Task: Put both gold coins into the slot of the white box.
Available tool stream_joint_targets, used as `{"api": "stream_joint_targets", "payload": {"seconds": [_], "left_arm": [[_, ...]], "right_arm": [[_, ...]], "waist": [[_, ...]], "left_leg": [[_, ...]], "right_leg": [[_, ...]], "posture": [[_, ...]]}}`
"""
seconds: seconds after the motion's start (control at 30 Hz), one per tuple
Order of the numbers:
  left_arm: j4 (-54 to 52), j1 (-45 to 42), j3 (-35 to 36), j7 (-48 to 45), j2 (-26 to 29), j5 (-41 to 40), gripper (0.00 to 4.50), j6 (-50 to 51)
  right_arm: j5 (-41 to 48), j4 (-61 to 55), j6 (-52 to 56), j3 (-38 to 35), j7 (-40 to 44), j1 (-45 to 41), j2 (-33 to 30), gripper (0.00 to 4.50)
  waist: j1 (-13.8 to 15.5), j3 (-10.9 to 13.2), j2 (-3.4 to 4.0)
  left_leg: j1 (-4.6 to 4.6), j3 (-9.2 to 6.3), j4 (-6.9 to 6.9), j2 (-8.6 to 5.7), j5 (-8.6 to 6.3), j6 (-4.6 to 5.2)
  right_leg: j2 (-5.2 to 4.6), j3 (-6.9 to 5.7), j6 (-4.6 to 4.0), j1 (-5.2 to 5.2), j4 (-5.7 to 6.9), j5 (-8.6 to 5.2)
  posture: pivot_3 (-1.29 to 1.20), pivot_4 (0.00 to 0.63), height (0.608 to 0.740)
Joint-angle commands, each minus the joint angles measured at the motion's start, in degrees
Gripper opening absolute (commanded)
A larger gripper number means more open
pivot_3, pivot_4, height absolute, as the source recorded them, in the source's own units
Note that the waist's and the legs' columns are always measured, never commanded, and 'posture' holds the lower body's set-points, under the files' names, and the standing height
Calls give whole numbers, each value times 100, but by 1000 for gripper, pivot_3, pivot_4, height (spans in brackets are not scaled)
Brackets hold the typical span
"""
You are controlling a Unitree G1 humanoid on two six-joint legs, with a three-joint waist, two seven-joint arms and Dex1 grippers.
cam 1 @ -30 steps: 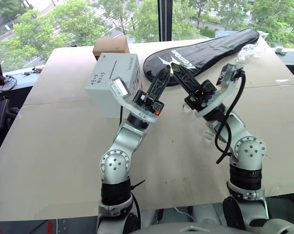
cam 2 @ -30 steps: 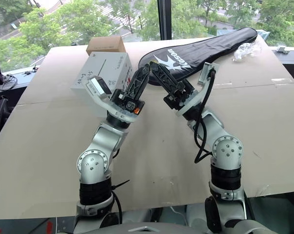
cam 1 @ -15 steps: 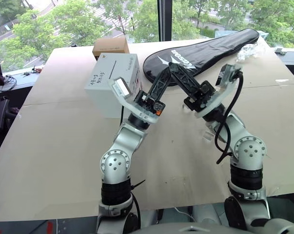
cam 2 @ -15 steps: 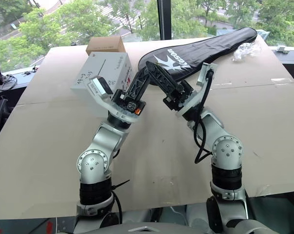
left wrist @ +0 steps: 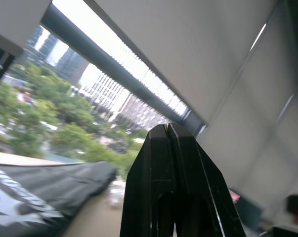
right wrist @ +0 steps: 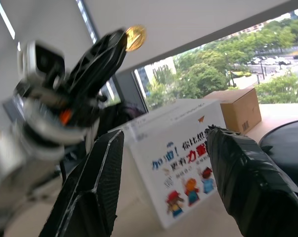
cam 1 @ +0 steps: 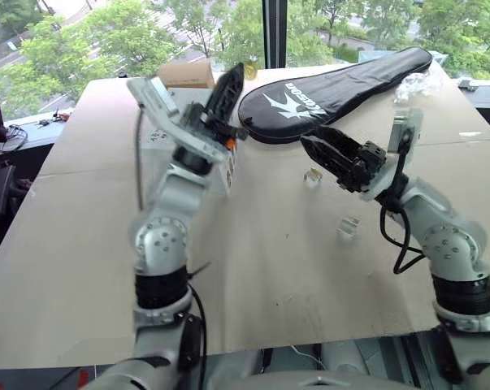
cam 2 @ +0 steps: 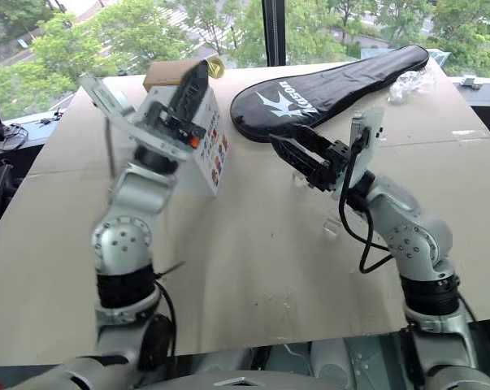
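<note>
The table is a broad tan board set before a window. On it, the white box serves as the landmark; its printed side with red and black lettering faces the right arm, and much of its top is covered by the left arm, so the slot cannot be made out. Behind the white box, nearer the window, sits a smaller brown box. To the right of the white box, toward the far edge, lies a long black racket cover, and beside the cover's far end sits a crumpled clear wrapper.

The left gripper is raised above the white box, its fingers pressed together on a gold coin pinched at their tips. The right gripper hangs low to the right of the white box, its fingers spread apart with nothing between them. Two small clear holders lie on the table right of the white box: one just beside the right gripper, another nearer the robot.
</note>
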Motion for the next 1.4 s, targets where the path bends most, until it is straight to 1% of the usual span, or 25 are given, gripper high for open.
{"api": "stream_joint_targets", "payload": {"seconds": [0.03, 0.1, 0.17, 0.23, 0.27, 0.37, 0.57, 0.67, 0.77, 0.97, 1.27, 1.33, 1.37, 1.4], "left_arm": [[-77, -357, 225, 360, 631, 755, 0, 148], [-150, -439, 233, 631, 1074, 1243, 0, 418], [-304, -365, 103, 912, 1474, 1782, 0, 807], [-566, -233, 39, 1269, 1704, 2006, 0, 1535], [-653, -206, 76, 1405, 1715, 2063, 0, 1770], [-791, -195, 299, 1754, 1548, 2113, 0, 2354], [-758, -132, 393, 1668, 1294, 2042, 0, 2862], [-638, -124, 246, 1447, 1348, 2130, 0, 2933], [-526, -93, 272, 1316, 1270, 2119, 0, 2978], [-324, -25, 205, 1264, 1246, 2346, 0, 3085], [-217, 19, 262, 1123, 1017, 2433, 0, 3103], [-219, 8, 212, 1065, 1035, 2502, 530, 3057], [-212, 1, 171, 1027, 1058, 2567, 741, 2971], [-201, -23, 138, 979, 1071, 2621, 1227, 2864]], "right_arm": [[-750, 66, -567, 171, 982, -407, -433, 2837], [-969, 227, -691, 186, 1223, -597, -545, 2837], [-1028, 333, -716, 132, 1318, -762, -497, 2837], [-1121, 416, -771, 124, 1412, -886, -440, 2837], [-1154, 443, -781, 122, 1445, -920, -411, 2837], [-1224, 500, -775, 108, 1534, -947, -333, 2837], [-1374, 595, -790, 82, 1643, -956, -235, 2837], [-1407, 587, -779, 41, 1639, -967, -207, 2837], [-1405, 529, -741, -27, 1580, -930, -200, 2837], [-1417, 428, -709, -109, 1533, -825, -253, 2837], [-1439, 395, -668, -220, 1477, -772, -287, 2837], [-1430, 378, -654, -232, 1474, -757, -289, 3212], [-1430, 373, -652, -236, 1472, -750, -291, 3212], [-1435, 372, -647, -236, 1469, -748, -296, 3212]], "waist": [[3, 0, -1], [5, 4, -7], [8, 7, -12], [25, 11, -19], [29, 15, -25], [71, 27, -46], [108, 31, -52], [106, 32, -53], [108, 32, -53], [104, 32, -53], [102, 32, -53], [104, 31, -53], [103, 31, -53], [103, 31, -53]], "left_leg": [[-1, 3, 0, 0, 0, 0], [-1, 3, -2, 0, 0, 0], [-1, 2, -4, 2, 0, 0], [-2, 1, -5, 2, 0, 0], [-2, 1, -5, 2, 0, 0], [-5, -2, -2, 2, 0, 0], [-5, -6, 1, 2, 0, -1], [-5, -5, 1, 2, 0, -1], [-5, -5, 1, 2, 0, -1], [-5, -4, 1, 2, 0, -1], [-4, -4, 4, 2, 0, -1], [-4, -3, 5, 2, 0, -1], [-4, -3, 6, 2, 0, -1], [-4, -3, 6, 2, 0, -1]], "right_leg": [[0, 2, 0, -2, -1, 0], [1, 2, 0, -2, -4, 0], [2, 2, 0, -4, -4, 0], [2, 3, 0, -4, -4, 0], [2, 3, 0, -4, -4, 0], [4, -2, 0, -5, -3, 0], [3, -7, -1, -4, 0, 0], [3, -7, -1, -5, 0, 0], [2, -7, -1, -5, 0, 1], [2, -7, -1, -5, 1, 1], [1, -6, -1, -4, 3, 1], [1, -6, -1, -4, 4, 1], [1, -6, -1, -4, 4, 1], [0, -6, -1, -4, 5, 1]], "posture": [[0, 150, 740], [0, 150, 740], [0, 150, 740], [0, 150, 740], [0, 150, 740], [0, 150, 740], [0, 150, 740], [0, 150, 740], [0, 150, 740], [0, 150, 740], [0, 150, 740], [0, 150, 740], [0, 150, 740], [0, 150, 740]]}}
